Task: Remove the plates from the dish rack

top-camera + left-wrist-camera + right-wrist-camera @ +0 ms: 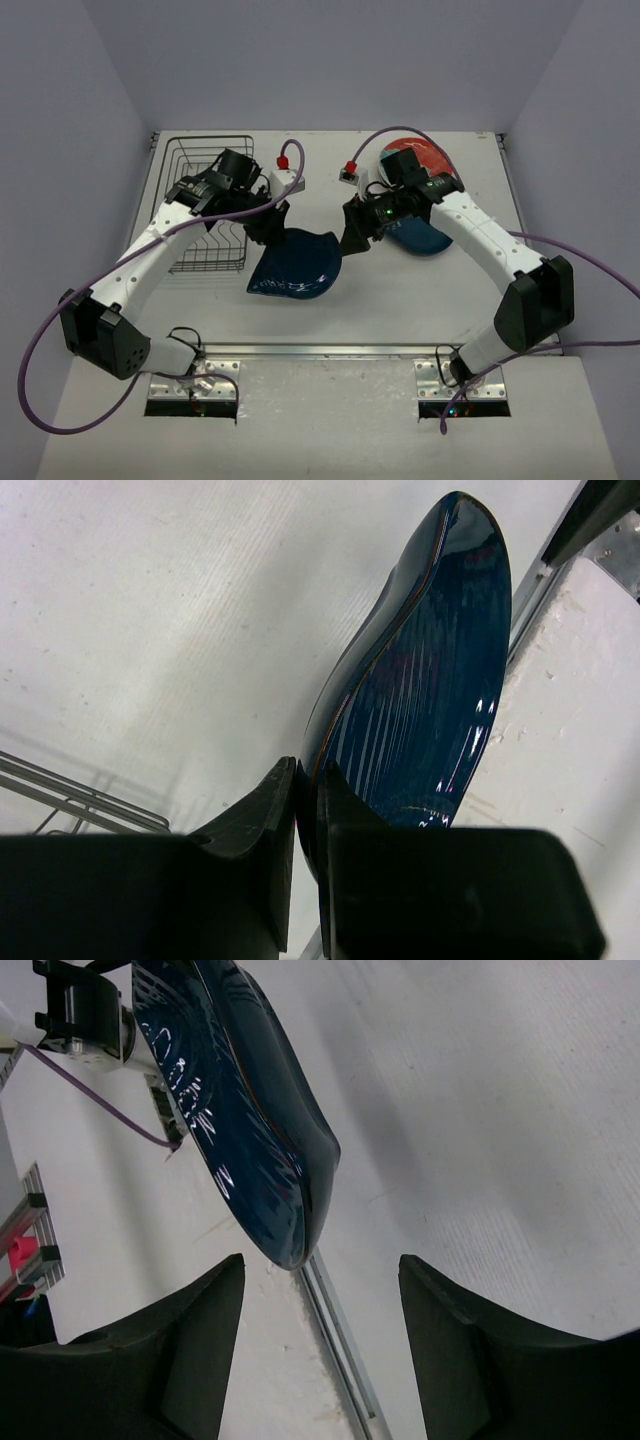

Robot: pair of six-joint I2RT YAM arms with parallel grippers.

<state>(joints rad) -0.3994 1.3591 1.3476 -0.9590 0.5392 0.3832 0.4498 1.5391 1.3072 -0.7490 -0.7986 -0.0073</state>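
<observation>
My left gripper [266, 226] is shut on the rim of the dark blue wavy-edged plate [296, 266] and holds it tilted over the table, right of the wire dish rack [205, 158]. In the left wrist view the fingertips [308, 780] pinch the plate [420, 680] by its edge. My right gripper [355, 236] is open at the plate's right edge. In the right wrist view the plate's rim [250, 1130] hangs just ahead of the gap between the fingertips [320, 1265], touching neither. A red floral plate [420, 153] and a dark teal plate [428, 240] lie at the right.
The left arm crosses over the rack, whose wires [80, 795] show at the lower left of the left wrist view. Purple cables with red plugs [290, 157] arch over both wrists. A metal rail [330, 350] runs along the table's front edge.
</observation>
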